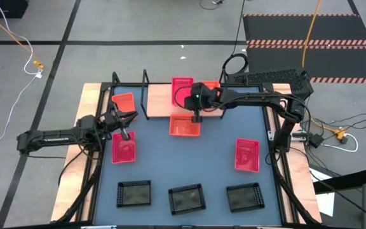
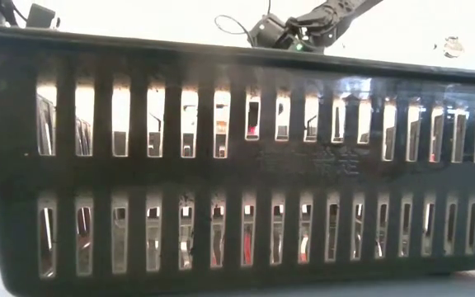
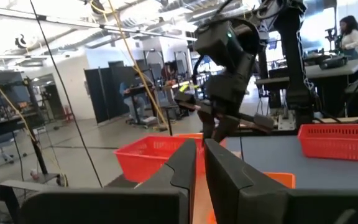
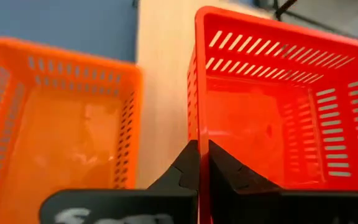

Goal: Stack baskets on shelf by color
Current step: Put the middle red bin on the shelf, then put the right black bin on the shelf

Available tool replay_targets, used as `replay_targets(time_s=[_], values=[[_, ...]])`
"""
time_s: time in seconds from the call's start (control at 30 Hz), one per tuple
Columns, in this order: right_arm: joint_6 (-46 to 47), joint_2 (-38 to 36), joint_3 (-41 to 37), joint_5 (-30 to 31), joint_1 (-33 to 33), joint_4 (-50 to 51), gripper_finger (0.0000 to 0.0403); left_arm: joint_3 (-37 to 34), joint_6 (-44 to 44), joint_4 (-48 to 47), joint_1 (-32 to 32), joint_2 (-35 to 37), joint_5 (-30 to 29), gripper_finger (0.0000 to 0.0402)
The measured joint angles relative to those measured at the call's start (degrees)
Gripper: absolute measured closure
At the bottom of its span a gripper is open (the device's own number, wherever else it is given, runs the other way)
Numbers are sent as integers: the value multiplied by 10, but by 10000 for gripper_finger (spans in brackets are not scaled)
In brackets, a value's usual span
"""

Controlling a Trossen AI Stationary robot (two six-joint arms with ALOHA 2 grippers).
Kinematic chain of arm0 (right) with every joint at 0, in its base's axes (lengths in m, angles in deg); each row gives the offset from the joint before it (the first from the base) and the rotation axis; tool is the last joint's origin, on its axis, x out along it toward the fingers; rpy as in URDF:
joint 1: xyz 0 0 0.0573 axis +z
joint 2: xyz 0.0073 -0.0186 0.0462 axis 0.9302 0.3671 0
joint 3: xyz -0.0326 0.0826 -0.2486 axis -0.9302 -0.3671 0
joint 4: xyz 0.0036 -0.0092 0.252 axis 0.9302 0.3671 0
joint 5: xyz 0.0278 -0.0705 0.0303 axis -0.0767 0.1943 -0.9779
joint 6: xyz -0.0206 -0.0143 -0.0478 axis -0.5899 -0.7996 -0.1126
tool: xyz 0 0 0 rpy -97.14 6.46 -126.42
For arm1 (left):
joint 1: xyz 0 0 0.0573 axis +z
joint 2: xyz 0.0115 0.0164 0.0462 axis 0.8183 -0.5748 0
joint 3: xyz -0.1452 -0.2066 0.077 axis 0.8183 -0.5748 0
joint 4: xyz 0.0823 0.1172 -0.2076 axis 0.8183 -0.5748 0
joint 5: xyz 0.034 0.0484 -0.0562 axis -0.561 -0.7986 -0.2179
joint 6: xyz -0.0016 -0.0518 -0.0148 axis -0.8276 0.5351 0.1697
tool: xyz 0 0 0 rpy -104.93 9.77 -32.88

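The shelf (image 1: 159,95) stands along the table's far edge. On it sit a pinkish-red basket (image 1: 182,88) and an orange basket (image 1: 212,84), half under the right arm. My right gripper (image 1: 197,116) is shut on the pinkish-red one, behind another orange basket (image 1: 185,126) at the shelf's near edge. My left gripper (image 1: 125,134) is shut on nothing, above a pinkish-red basket (image 1: 124,149) at the table's left. Another pinkish-red basket (image 1: 247,154) lies flat on the right. Three black baskets (image 1: 187,198) line the near edge. My left gripper (image 3: 199,144) holds nothing. It comes level from the table's left. My right gripper (image 4: 199,144) pinches the pinkish-red basket's near wall at its rim (image 4: 197,124), one finger inside and one outside. The fingers point down from above. The basket (image 4: 278,118) reaches from the fingers toward the table's far edge.
The shelf's black wire uprights (image 1: 146,94) stand at its two ends. A black basket (image 2: 237,165) fills the low view, with the right arm (image 2: 291,33) above it. Bare blue tabletop (image 1: 189,162) lies in the middle. People show in the room beyond (image 3: 350,31).
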Motion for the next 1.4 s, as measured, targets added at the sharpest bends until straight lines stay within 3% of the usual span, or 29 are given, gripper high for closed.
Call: replay_targets(time_s=[0.53,1.0,1.2,1.4], values=[[40,-2,-73,13,2,-40,391,0,18,21,0,-2,0,364],[40,-15,-75,29,10,-76,286,0,16,16,0,-2,0,364],[87,-75,-75,79,47,-78,251,0,17,14,0,-2,0,364],[140,-144,-74,104,114,-76,243,0,20,13,0,-2,3,364]])
